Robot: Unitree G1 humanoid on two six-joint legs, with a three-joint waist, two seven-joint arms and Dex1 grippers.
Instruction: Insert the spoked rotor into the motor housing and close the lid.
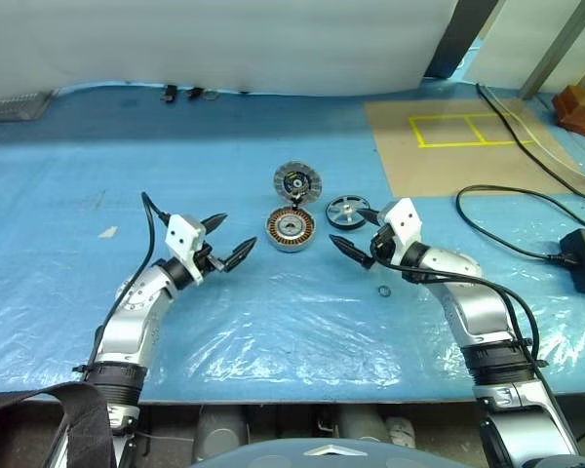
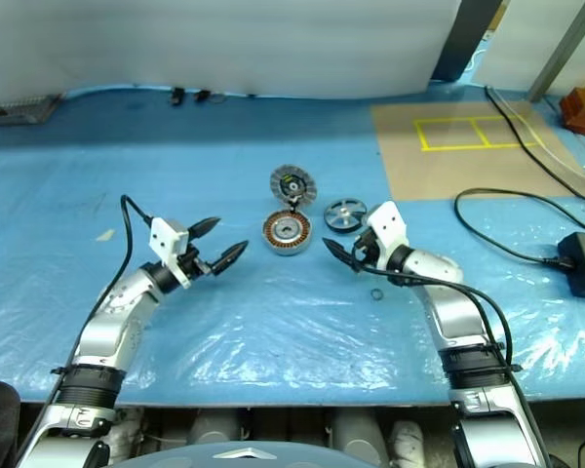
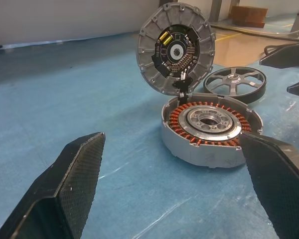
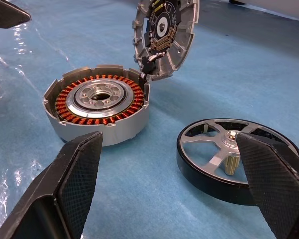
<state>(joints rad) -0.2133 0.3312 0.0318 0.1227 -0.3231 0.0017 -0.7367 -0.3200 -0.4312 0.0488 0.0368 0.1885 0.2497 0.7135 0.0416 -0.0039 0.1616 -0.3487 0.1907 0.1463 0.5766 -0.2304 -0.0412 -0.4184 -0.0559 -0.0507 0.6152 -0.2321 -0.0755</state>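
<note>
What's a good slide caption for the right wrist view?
Open right hand faces the spoked rotor lying beside the coil-filled motor housing, whose lid stands tilted open.

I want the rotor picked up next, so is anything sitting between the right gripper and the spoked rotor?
Nothing visible does. The right gripper, fingers open, points at the spoked rotor across bare blue sheet. The motor housing with its raised lid sits off to one side, and a small ring lies on the near side of the gripper.
</note>
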